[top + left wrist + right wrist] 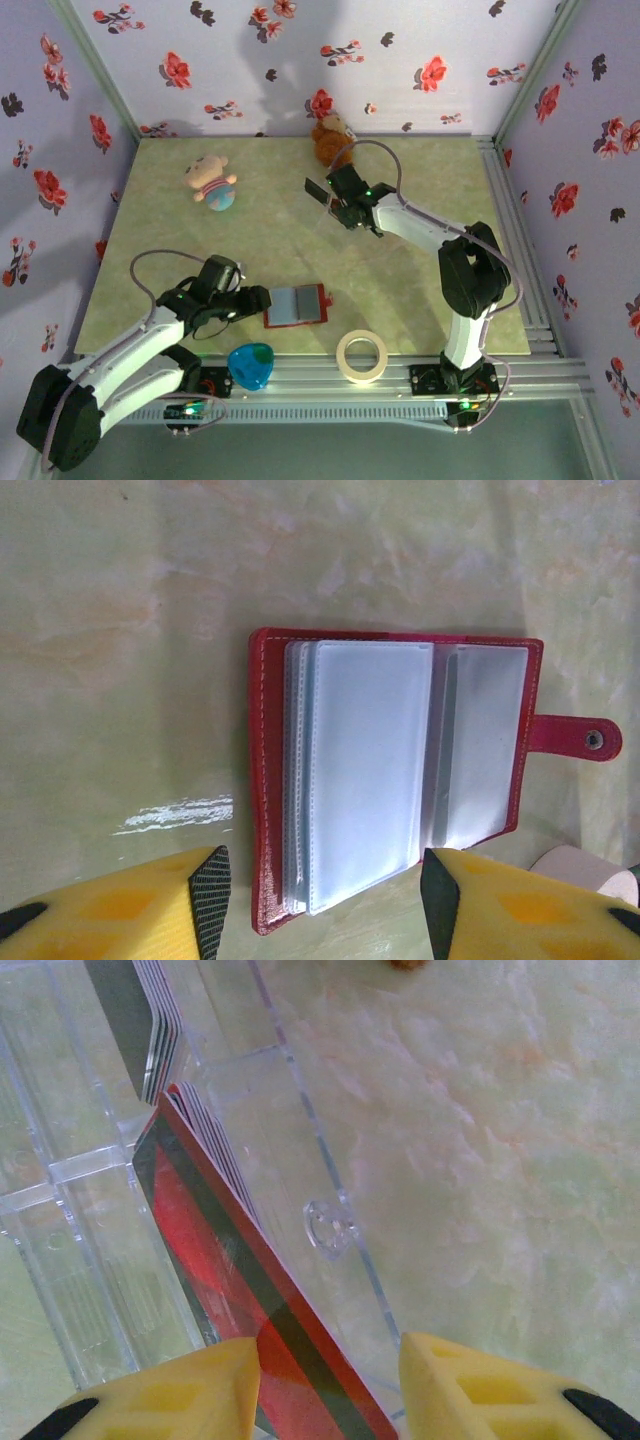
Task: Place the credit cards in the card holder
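The wallet (370,770) is framed for filling by the open left gripper (325,890); lower centre, a red card (240,1280) is straddled by the open right gripper (330,1375).

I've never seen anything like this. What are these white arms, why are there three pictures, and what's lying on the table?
These are two robot arms bolted at a table's near edge, each ending in a two-finger gripper. The wide picture comes from a camera overhead. The other two come from cameras on the wrists, so yellow fingers show at the bottom. The left gripper hovers open over the card holder, a red wallet lying open with clear sleeves. The right gripper has its fingers apart around a red-and-dark credit card standing in a clear tray. Also on the table: a blue heart-shaped object, a tape roll, a plush doll and a brown teddy. Neither gripper seems to hold anything.
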